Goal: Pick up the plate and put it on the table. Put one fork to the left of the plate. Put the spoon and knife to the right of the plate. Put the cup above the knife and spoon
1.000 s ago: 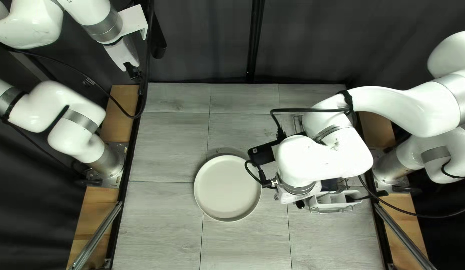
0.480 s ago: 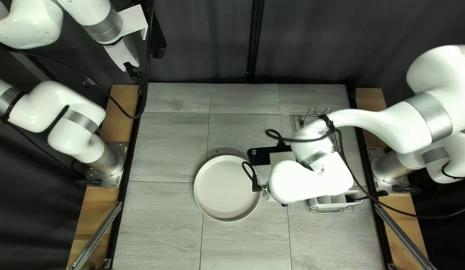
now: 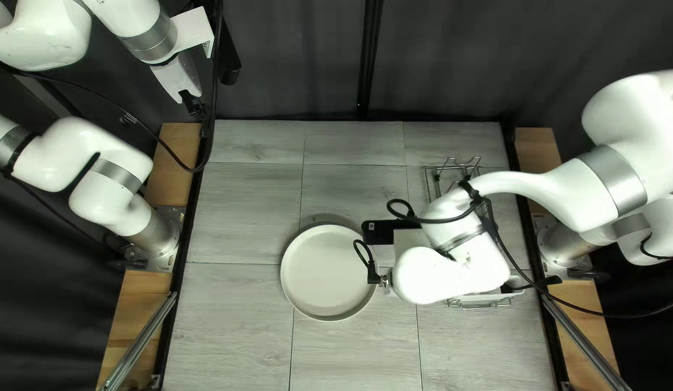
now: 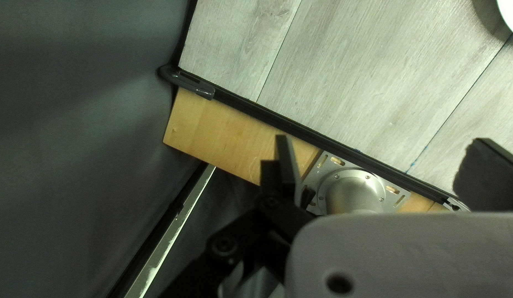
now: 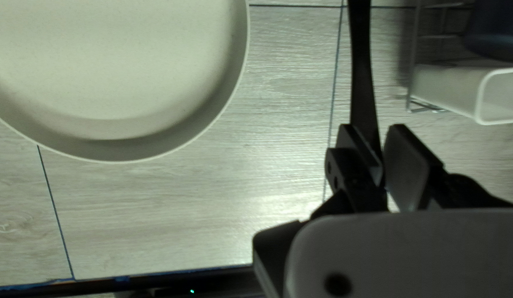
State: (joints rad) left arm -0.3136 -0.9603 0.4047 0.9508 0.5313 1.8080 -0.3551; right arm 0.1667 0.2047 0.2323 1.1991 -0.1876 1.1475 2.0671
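Right wrist view has the utensil running straight ahead from my right pincer, its long axis roughly near-to-far, between the plate and the white bin, and I cannot tell whether it is knife or spoon. My right arm is much the nearer, so the coming set-down turns on keeping that line beside the plate's rim. I have the utensil clamped, pads just its width apart, while my left pincer gapes wide around nothing.
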